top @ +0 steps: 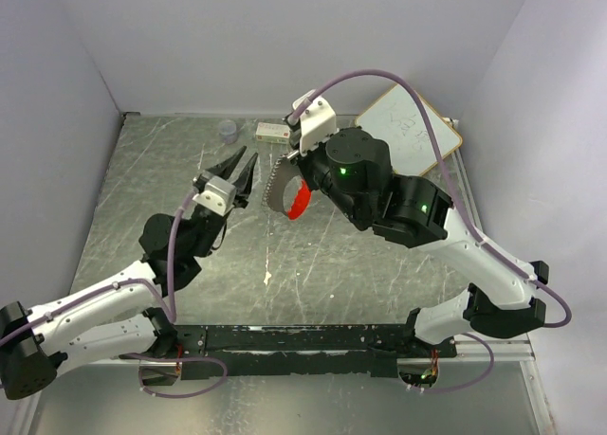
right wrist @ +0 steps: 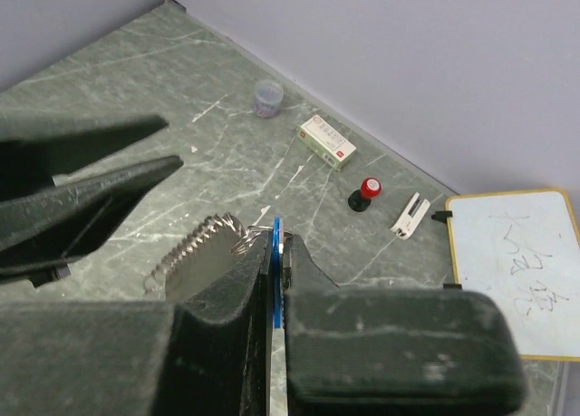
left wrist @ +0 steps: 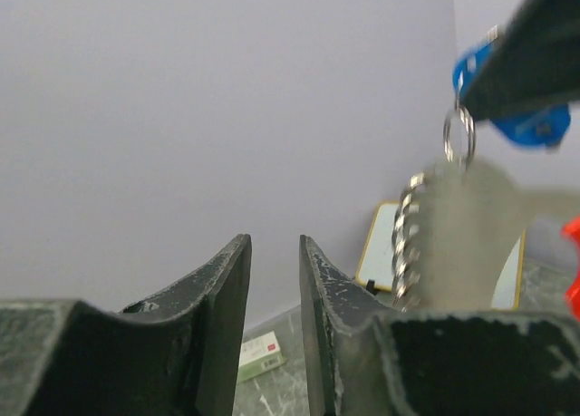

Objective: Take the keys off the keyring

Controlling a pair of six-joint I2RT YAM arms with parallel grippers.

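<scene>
My right gripper [right wrist: 279, 241] is shut on the flat blue head of a small key [right wrist: 275, 264] and holds it above the table. A keyring [right wrist: 246, 240] hangs from it with a silver jagged-edged fan of keys [right wrist: 195, 256]. In the top view the fan [top: 278, 184] shows a red strip [top: 300, 203]. My left gripper [top: 239, 170] is open and empty, just left of the bunch and not touching it. In the left wrist view its jaws [left wrist: 275, 253] stand slightly apart, with the ring [left wrist: 459, 135], blue key [left wrist: 536, 126] and silver bunch [left wrist: 471, 226] up to the right.
A whiteboard [top: 408, 127] lies at the back right corner. A small white and green box [top: 273, 132] and a small cup [top: 228, 129] stand by the back wall. A red-and-black knob [right wrist: 365, 191] and a white clip [right wrist: 410, 214] lie near the whiteboard.
</scene>
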